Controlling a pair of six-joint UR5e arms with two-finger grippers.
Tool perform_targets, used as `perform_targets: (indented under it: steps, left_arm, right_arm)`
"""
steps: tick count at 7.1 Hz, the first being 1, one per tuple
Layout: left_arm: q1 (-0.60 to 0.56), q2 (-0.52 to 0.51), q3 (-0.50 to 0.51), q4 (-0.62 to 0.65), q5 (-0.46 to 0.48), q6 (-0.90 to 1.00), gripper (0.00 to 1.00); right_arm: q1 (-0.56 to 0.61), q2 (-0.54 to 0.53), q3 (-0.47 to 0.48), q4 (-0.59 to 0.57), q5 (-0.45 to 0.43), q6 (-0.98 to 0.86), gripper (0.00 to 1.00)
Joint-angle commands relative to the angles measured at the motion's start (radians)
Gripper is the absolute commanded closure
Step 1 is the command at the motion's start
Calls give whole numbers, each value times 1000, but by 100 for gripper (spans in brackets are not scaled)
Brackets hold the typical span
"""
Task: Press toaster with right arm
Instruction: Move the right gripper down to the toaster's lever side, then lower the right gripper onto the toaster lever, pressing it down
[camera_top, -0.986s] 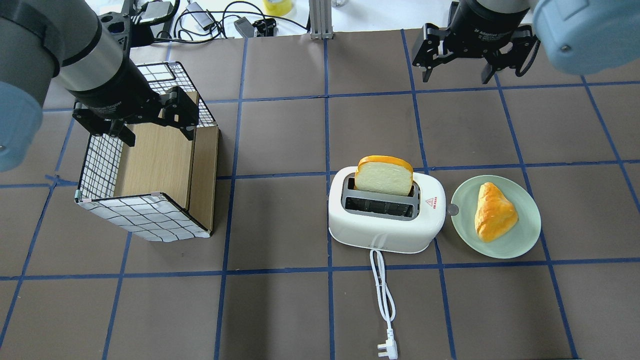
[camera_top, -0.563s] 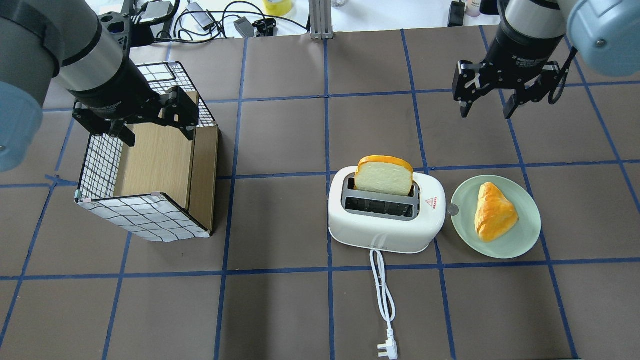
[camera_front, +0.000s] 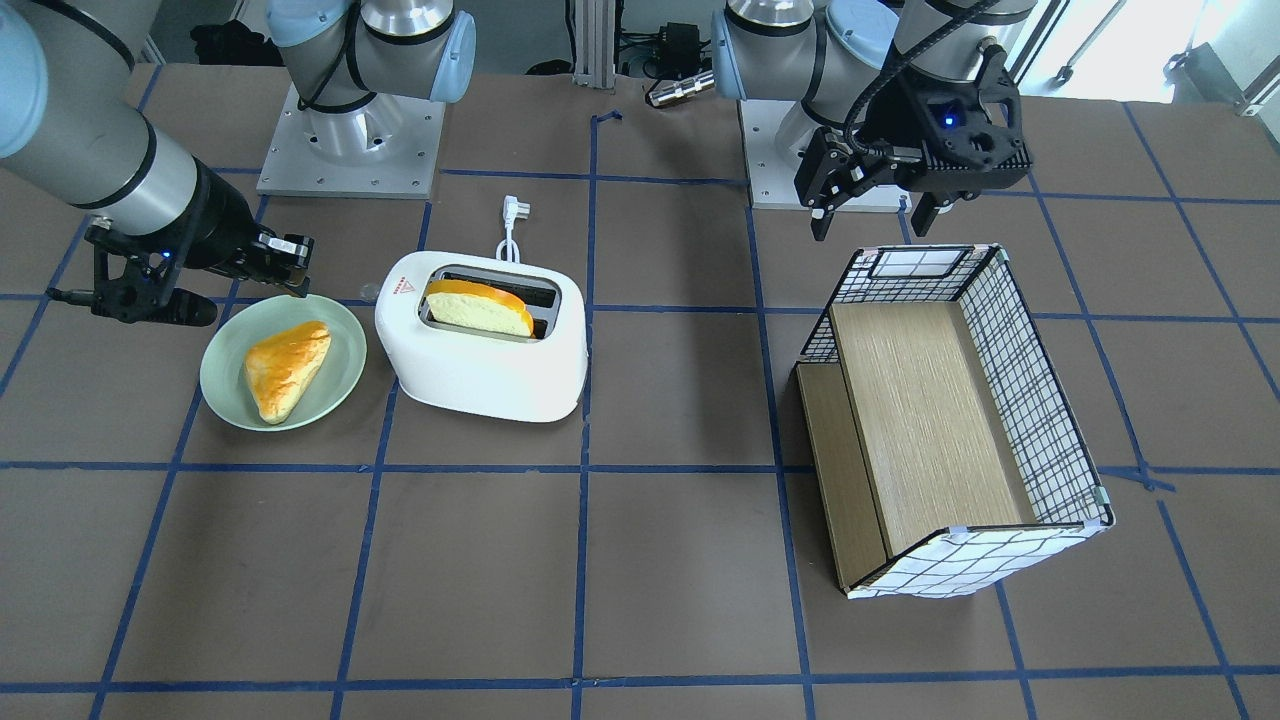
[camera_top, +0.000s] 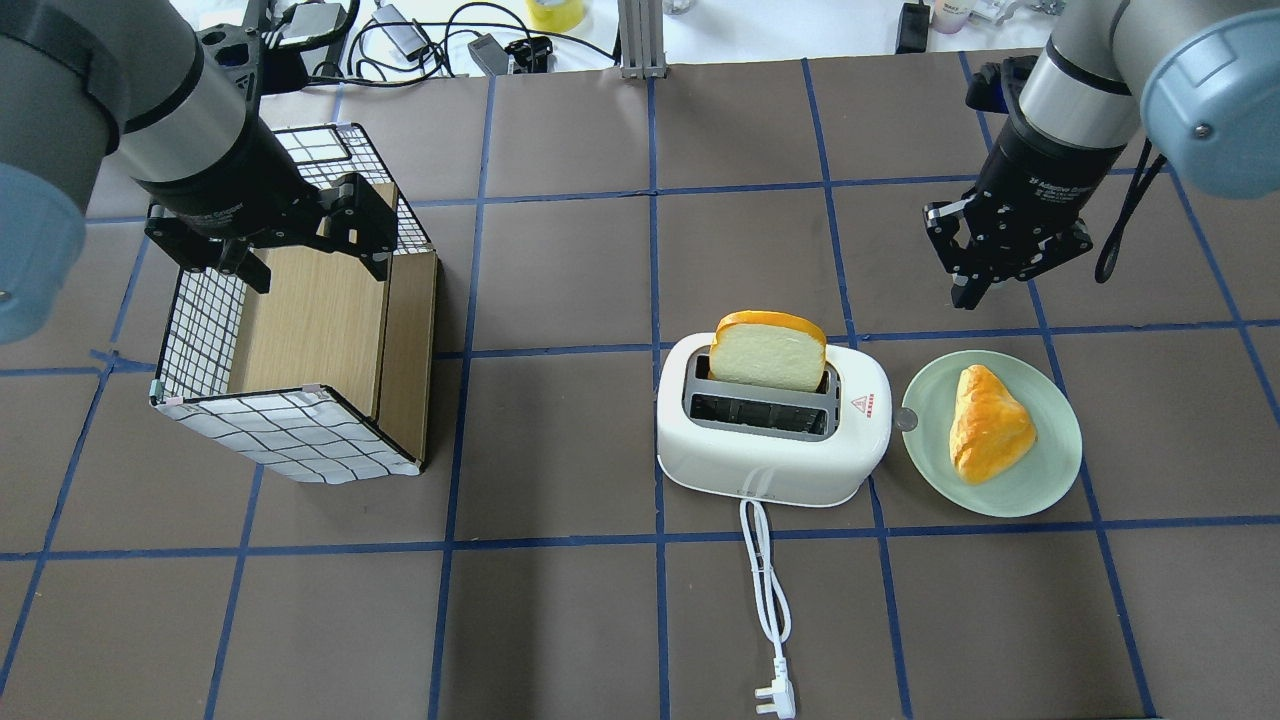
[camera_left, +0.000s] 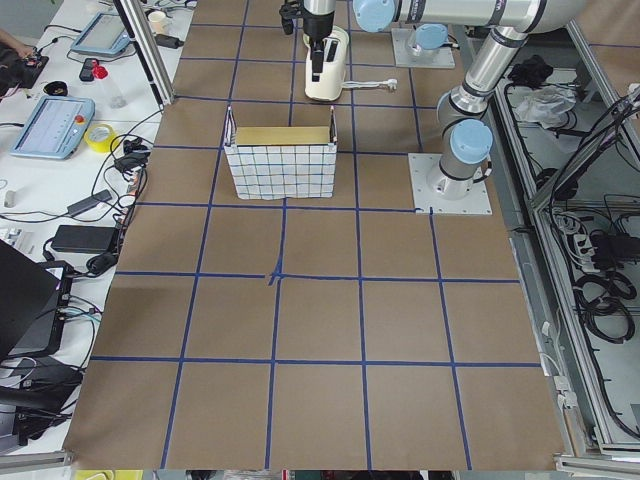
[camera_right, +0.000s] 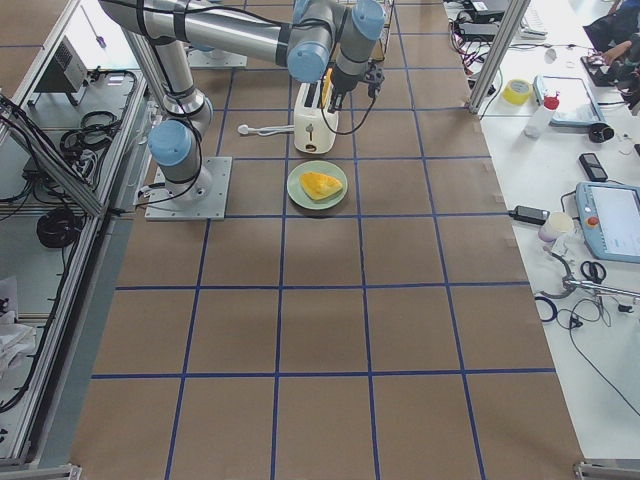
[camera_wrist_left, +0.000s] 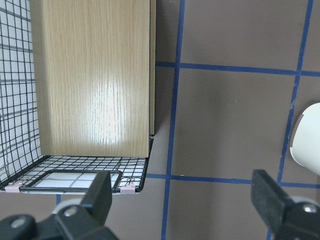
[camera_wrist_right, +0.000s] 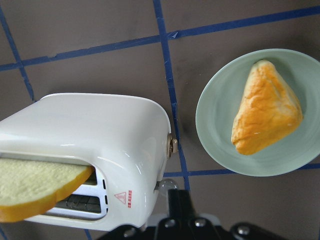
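Toaster (camera_top: 770, 460), white rounded two-slot plastic body with a small red triangle label, stands on the brown taped table (camera_top: 560, 620), on the robot's side of the right gripper (camera_top: 972, 295) and to its left, apart from it. Right jaws are clenched together on nothing; in the wrist view the joined fingertips (camera_wrist_right: 178, 200) point at the toaster's end wall, where a small round knob (camera_wrist_right: 172, 145) sits. A yellow-crusted bread slice (camera_top: 768, 352) stands up out of the slot nearer those jaws. The pale green round plate (camera_top: 1050, 480), carrying a golden triangular pastry (camera_top: 988, 424), lies below the right jaws, just beside the toaster's knob end. White cord (camera_top: 765, 570) and plug (camera_top: 775, 697) trail from the toaster's far side, away from the jaws. Left gripper (camera_top: 318, 272) hangs spread wide, holding nothing, over the black wire basket with a wooden shelf (camera_top: 290, 430), well apart from the toaster.
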Motion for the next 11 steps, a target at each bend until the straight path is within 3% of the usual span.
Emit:
perform_targets:
  steps: [1, 5, 11]
  left_arm:
    - [0, 0, 0, 0, 1, 0, 0]
    - [0, 0, 0, 0, 0, 0, 0]
    - [0, 0, 0, 0, 0, 0, 0]
  right_arm:
    - [-63, -3, 104, 13, 179, -118, 100]
    - [-159, 5, 275, 5, 324, -299, 100]
    - [-161, 6, 278, -4, 323, -300, 100]
